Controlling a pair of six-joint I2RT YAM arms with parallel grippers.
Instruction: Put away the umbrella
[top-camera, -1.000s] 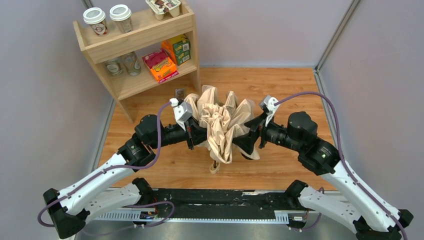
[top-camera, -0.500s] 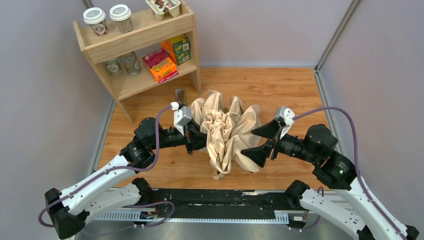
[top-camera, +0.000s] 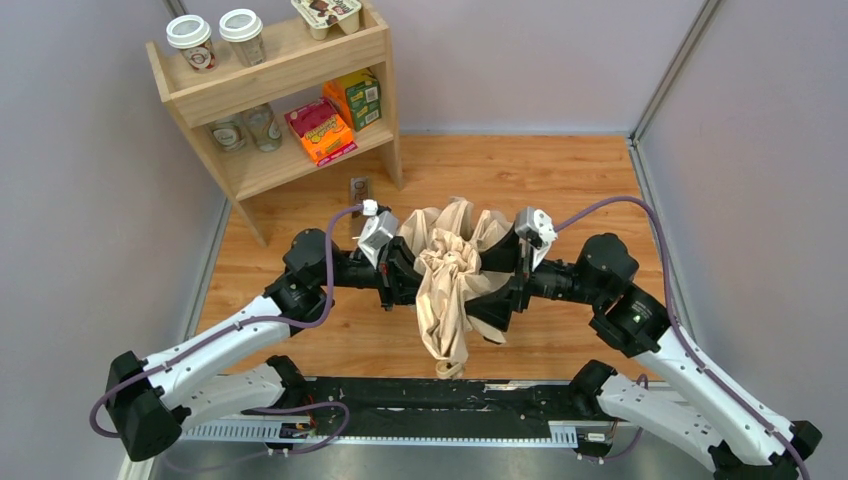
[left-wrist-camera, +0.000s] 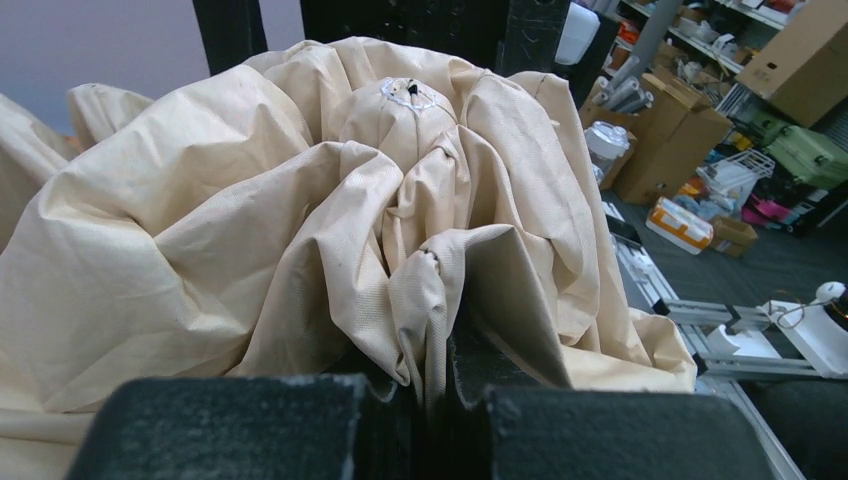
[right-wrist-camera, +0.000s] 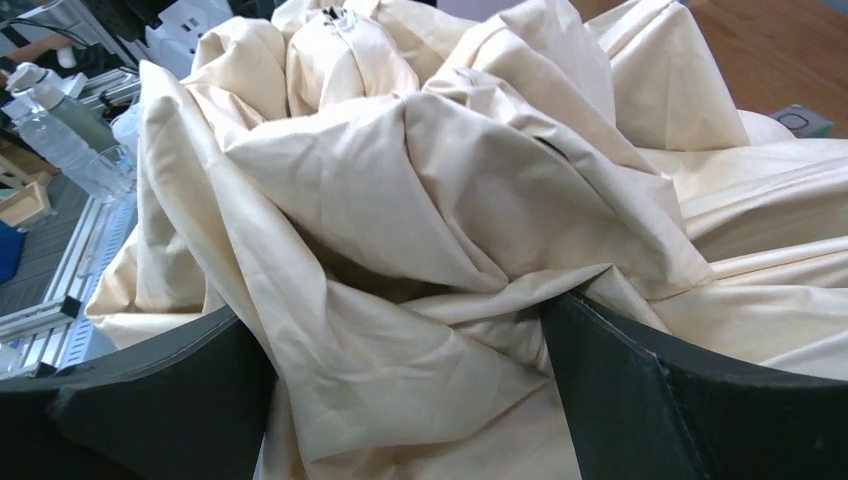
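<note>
The umbrella (top-camera: 450, 270) is a crumpled beige canopy bunched between my two arms in the top view, and a curled fold of it hangs toward the near edge. My left gripper (top-camera: 398, 272) presses in from the left. In the left wrist view that gripper (left-wrist-camera: 440, 375) is shut on a thin fold of the canopy (left-wrist-camera: 300, 220). My right gripper (top-camera: 503, 285) comes in from the right. Its fingers (right-wrist-camera: 640, 400) stand wide apart in the right wrist view, with a thick bundle of canopy (right-wrist-camera: 420, 230) lying between them. The black shaft is hidden.
A wooden shelf (top-camera: 290, 70) at the back left holds paper cups, glass jars and coloured boxes. A small dark object (top-camera: 359, 188) lies on the wood tabletop near the shelf foot. Grey walls close both sides. A black rail (top-camera: 420, 400) runs along the near edge.
The right gripper drew back to the right, then returned into the canopy, open throughout. The umbrella has shifted toward the near edge and a fold of its canopy reaches nearer that edge. The left gripper keeps its hold.
</note>
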